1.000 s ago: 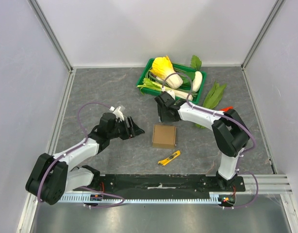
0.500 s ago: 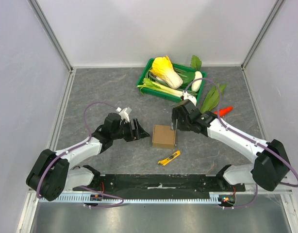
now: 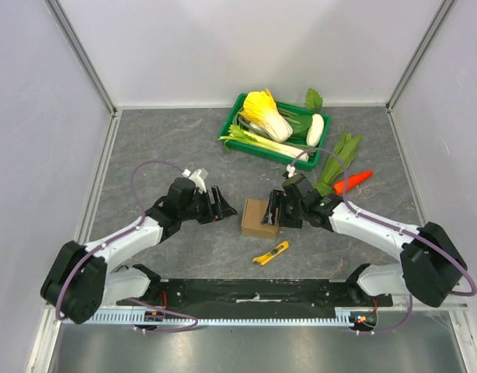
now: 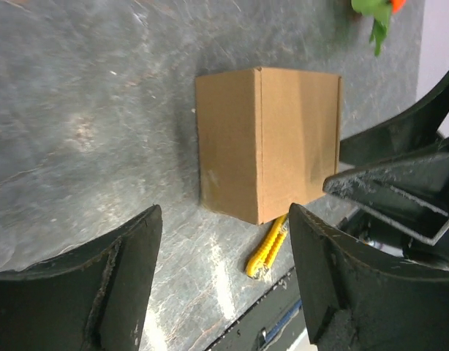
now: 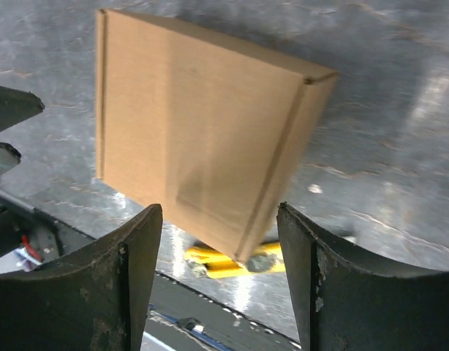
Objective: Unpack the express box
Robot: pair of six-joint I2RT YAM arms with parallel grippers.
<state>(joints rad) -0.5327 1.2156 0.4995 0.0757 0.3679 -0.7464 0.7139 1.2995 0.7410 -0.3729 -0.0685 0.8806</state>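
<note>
the table (image 3: 176, 148) is a dark grey, stone-patterned slab, closed in by pale walls on the left, far and right sides, with aluminium posts in the two far corners. towards the far edge stands a green crate (image 3: 231, 118) filled with a yellow-leaved cabbage, a leek and other vegetables. some leafy greens (image 3: 339, 155) and a carrot (image 3: 353, 182) lie on the table to the right of the crate.

the express box (image 3: 259, 219) lies closed near the middle of the table, between the two arms. a yellow utility knife (image 3: 270, 253) lies just nearer the bases than the box.

the left end effector (image 3: 223, 206) is just to the box's left, apart from it and pointing at it. its fingers (image 4: 122, 285) are spread wide and hold nothing.

the right end effector (image 3: 276, 210) is at the box's right edge. in the top view it overlaps that edge, and i cannot tell whether it touches. from its wrist the box shows blurred beyond the fingers (image 5: 129, 278), which stand well apart with nothing gripped.
</note>
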